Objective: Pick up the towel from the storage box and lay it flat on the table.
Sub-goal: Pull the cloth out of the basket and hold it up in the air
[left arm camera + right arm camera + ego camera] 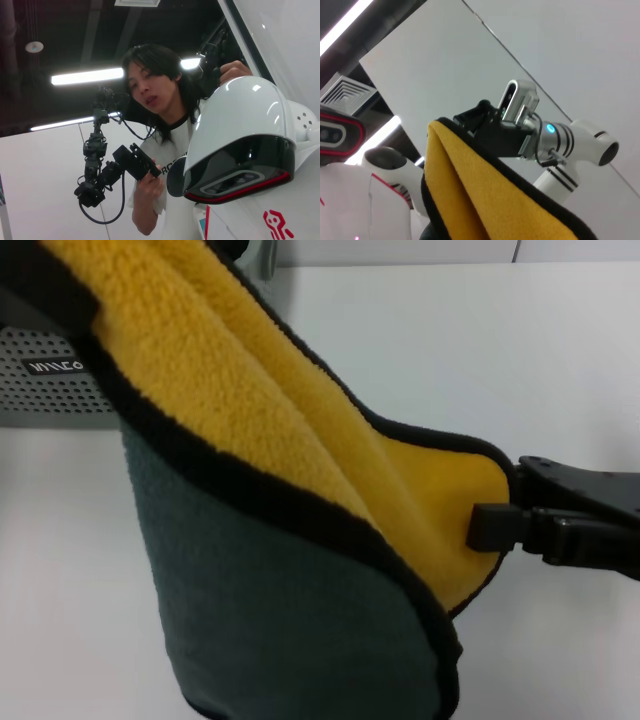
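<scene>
Fingers (490, 527) pinching towel (300, 540) corner, cloth stretched diagonally aloft.

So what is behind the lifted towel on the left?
Behind the towel, part of the storage box shows: a perforated wall and dark label, on the table. Its inside is covered. The right gripper pinches the towel's edge.

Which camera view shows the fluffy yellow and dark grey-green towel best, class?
The head view: the fluffy yellow and dark grey-green towel hangs lifted, showing both faces and its black binding, with the right gripper at one corner. The right wrist view shows only a yellow fold held by the left gripper. The left wrist view shows none of it.
</scene>
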Controlling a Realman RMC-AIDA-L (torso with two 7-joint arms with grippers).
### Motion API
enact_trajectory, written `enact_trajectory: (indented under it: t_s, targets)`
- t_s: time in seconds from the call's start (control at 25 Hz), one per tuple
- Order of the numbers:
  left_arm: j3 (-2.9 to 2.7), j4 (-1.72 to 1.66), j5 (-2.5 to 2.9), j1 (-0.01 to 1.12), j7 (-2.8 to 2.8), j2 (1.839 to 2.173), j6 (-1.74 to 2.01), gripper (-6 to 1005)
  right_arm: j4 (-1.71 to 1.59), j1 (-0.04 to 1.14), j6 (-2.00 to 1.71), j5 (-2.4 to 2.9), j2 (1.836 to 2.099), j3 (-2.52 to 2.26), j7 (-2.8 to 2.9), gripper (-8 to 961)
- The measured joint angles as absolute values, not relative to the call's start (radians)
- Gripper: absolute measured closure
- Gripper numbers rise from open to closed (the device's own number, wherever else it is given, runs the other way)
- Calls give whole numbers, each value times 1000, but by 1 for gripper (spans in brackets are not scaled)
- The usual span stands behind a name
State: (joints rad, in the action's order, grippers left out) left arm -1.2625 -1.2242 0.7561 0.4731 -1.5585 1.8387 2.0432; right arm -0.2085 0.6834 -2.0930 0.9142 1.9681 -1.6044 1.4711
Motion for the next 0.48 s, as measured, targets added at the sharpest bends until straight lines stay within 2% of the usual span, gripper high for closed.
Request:
enact_trajectory:
  t_s: [0.48]
  targets:
    - [-1261, -1224, 757, 468, -1559, 1839, 2043, 983, -207, 652, -2094, 914, 1956, -1550, 1471, 639]
